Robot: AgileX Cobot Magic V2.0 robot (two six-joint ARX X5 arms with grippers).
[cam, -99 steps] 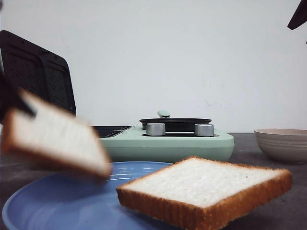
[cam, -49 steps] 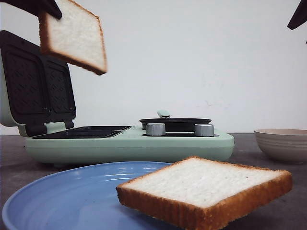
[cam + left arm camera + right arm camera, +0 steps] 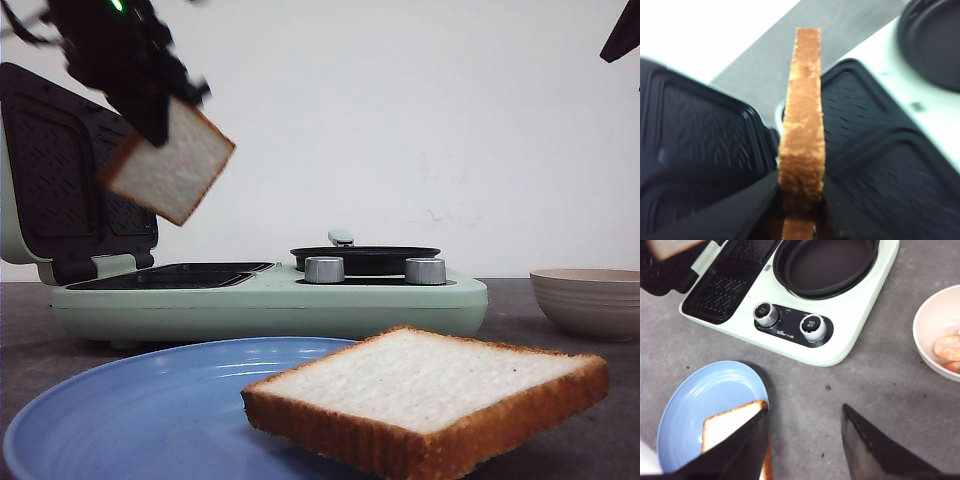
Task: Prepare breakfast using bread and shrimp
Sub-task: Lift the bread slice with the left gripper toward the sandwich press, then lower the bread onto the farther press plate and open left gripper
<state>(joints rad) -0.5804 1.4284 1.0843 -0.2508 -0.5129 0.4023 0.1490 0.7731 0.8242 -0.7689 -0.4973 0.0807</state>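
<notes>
upright lid (image 3: pixel 60 170) walls off the open sandwich plates (image 3: pixel 175 275) behind

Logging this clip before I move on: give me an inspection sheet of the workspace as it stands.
Surface: grey table, a few dark specks.
Job's things: held bread slice above the open sandwich plates; second bread slice on the blue plate; shrimp in the beige bowl; round pan empty.
Clutter: nothing seen.
Grippers: left gripper clamps the slice by its crust; right gripper open, holding nothing.
Cables: dark ones on the left arm.
Surroundings: plain white wall.
</notes>
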